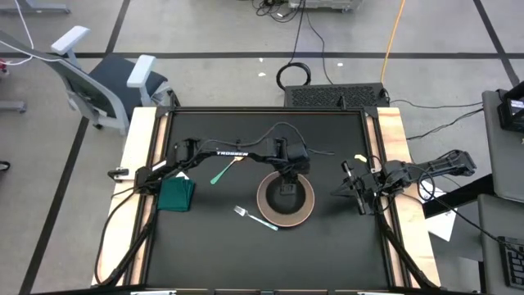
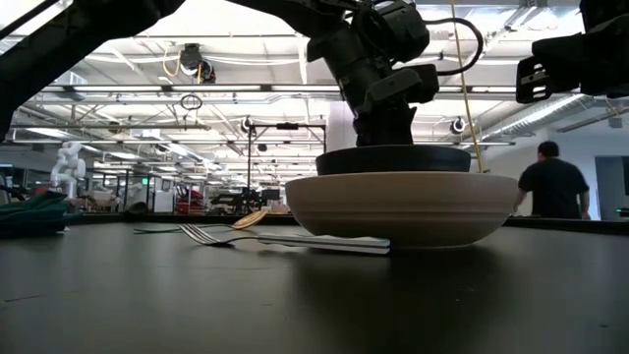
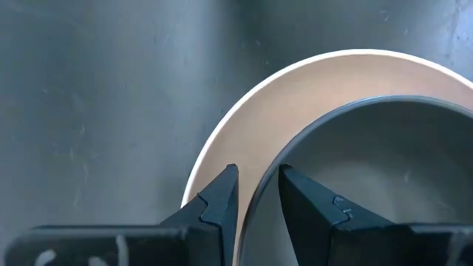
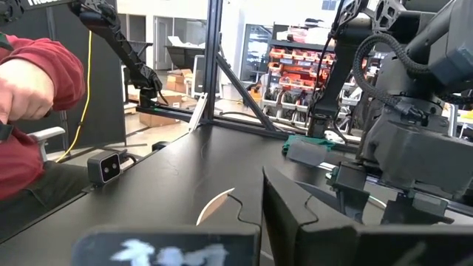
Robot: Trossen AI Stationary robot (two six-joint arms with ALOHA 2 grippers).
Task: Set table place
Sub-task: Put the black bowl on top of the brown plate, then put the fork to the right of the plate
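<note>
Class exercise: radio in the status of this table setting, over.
Left gripper straddling the black bowl's rim, bowl on the plate. Right gripper shut, waiting at table's right edge. Fork and spoon lie apart; nothing blocking.

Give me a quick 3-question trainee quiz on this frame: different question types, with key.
1. True or false: the black bowl sits inside the plate.
2. Which lies nearest the plate: A) the fork B) the spoon C) the green cloth?
3. Fill in: the left gripper has one finger on each side of the bowl's ____, while the right gripper waits near the table's right edge.

Key: 1 true; 2 A; 3 rim.
</note>
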